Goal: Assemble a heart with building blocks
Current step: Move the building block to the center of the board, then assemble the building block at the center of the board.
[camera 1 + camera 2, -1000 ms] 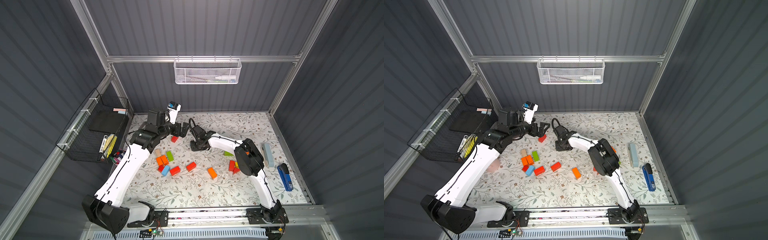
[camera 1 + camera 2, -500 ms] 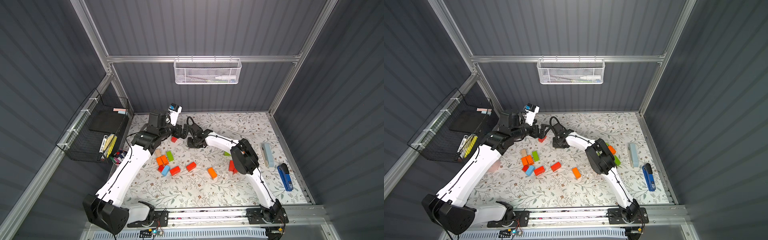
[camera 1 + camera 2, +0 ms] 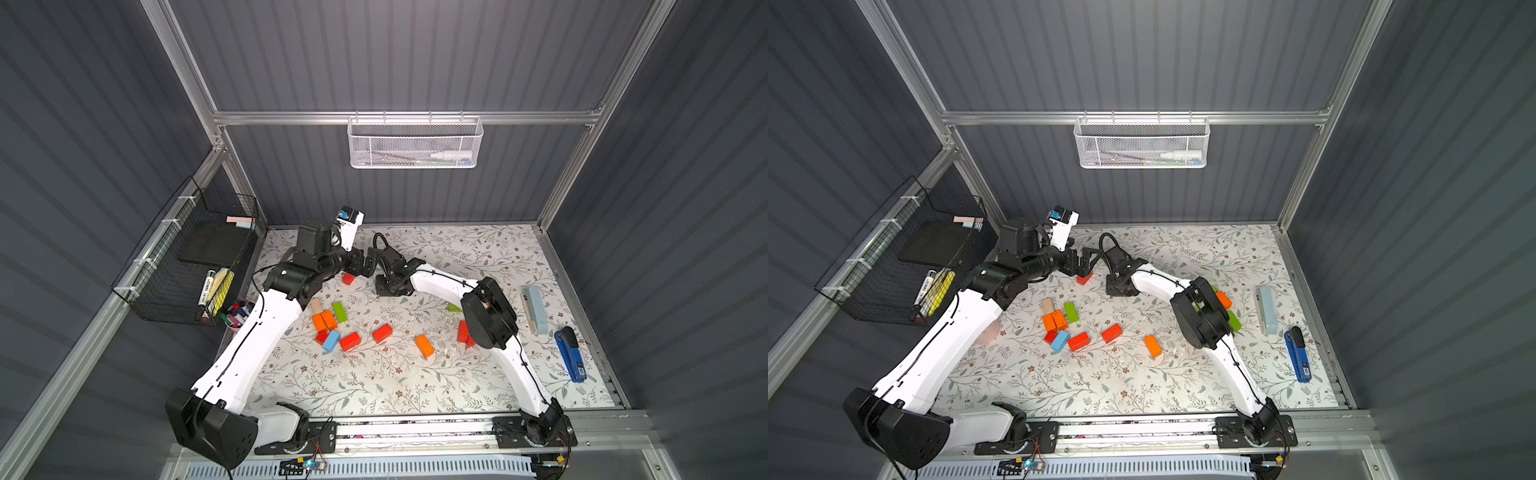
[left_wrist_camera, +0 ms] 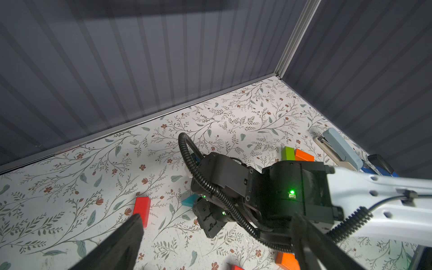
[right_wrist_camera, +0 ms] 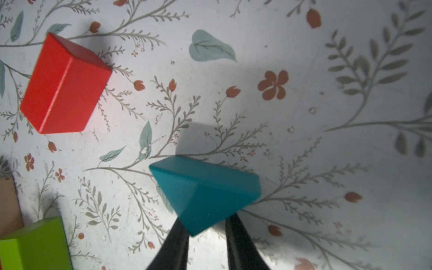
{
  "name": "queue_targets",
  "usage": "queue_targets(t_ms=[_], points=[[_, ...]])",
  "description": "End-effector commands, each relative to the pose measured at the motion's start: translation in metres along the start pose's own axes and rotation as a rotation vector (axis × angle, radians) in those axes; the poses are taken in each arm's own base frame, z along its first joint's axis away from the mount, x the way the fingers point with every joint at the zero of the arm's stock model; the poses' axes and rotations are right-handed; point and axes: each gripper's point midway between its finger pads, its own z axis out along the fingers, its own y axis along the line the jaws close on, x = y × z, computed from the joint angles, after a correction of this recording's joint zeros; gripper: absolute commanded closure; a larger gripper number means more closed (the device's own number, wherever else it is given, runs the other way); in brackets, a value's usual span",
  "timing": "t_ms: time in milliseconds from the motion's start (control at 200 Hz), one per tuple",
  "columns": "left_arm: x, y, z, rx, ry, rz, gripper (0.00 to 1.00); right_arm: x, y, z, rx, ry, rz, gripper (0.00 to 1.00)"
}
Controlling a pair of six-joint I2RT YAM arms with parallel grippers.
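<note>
Grey ribbed-wall enclosure; floral table point(image 3: 457, 249) with loose blocks point(image 3: 332, 324) scattered left of centre, no heart formed; right arm point(image 3: 440, 280) now swung slightly further left, right tool point(image 5: 205, 221) narrow, pinching the teal wedge point(image 5: 205, 189) by a corner near the red block point(image 5: 63, 86), far left; left tool point(image 3: 365, 268) wide, empty, alongside.

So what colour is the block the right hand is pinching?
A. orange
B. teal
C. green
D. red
B: in the right wrist view the right hand grips the corner of a teal wedge, while the red block lies apart on the table.
</note>
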Motion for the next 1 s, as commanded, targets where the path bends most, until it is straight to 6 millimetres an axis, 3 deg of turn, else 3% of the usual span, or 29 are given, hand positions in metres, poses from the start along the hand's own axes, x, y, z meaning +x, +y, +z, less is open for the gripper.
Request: queue_targets(t_ms=[0,810,995], points=[[-0.002,0.0,0.0,0.009,-0.014,-0.004,0.01,-0.003,-0.001,-0.002,0.02,-0.003,-0.006,0.69],[0.007,0.004,0.007,-0.003,0.012,-0.032,0.01,-0.007,0.012,-0.002,-0.031,-0.002,0.012,0.7],[0.018,0.018,0.015,-0.071,0.053,-0.072,0.01,-0.008,0.019,-0.023,-0.06,-0.011,-0.039,0.7]])
